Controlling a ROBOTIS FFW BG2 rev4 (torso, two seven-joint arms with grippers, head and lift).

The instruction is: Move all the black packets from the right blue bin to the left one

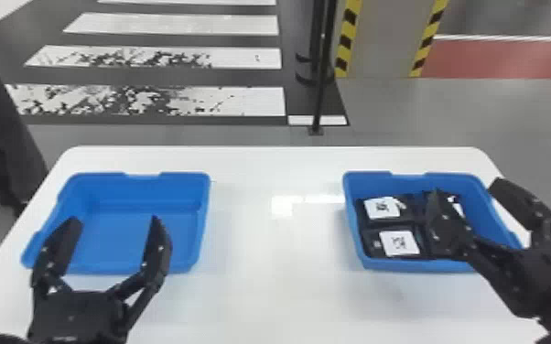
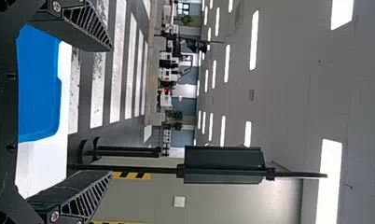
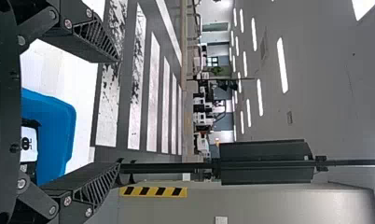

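Bearing white labels (image 1: 382, 208) (print illegible): black packets (image 1: 372, 235) in right bin (image 1: 425, 265); both jaws wide.

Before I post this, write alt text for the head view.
Black packets with white labels lie in the right blue bin; the left blue bin shows none. Both stand on a white table, with the left pincer and right pincer open near them.

White stripes (image 1: 174, 24) cross the dark floor (image 1: 151, 77).
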